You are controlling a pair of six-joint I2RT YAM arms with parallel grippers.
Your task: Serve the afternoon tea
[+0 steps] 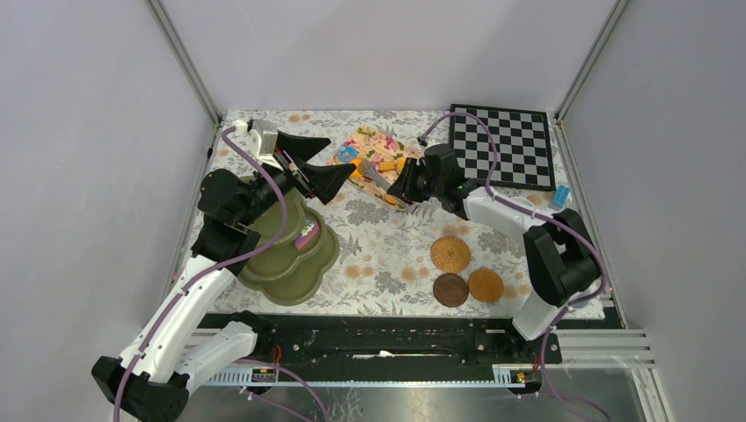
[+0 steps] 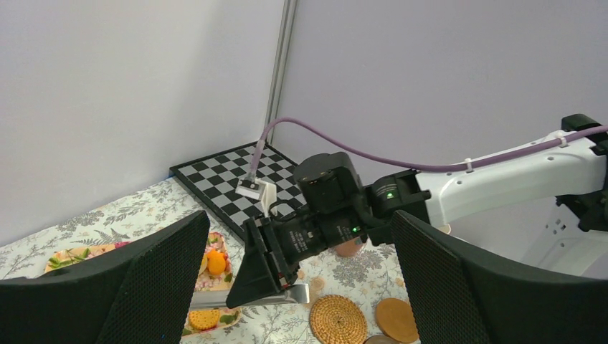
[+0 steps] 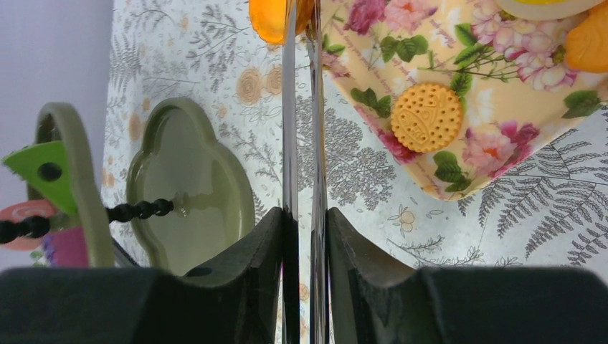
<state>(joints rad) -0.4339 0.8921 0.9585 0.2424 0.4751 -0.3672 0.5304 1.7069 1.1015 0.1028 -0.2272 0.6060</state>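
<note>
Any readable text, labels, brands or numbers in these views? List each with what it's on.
No readable text in any view.
Round biscuit on the floral tray: embossed pattern, too blurred to read as letters.
Metal tongs in the right gripper: no marking visible.
Chessboard: squares only, no labels visible.

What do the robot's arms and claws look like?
The left arm and right arm are white tubes with chunky black joints. A purple cable runs along each. The left claw and right claw have black wedge fingers; the left ones look dotted. Tiny green lights glow on the right arm.
</note>
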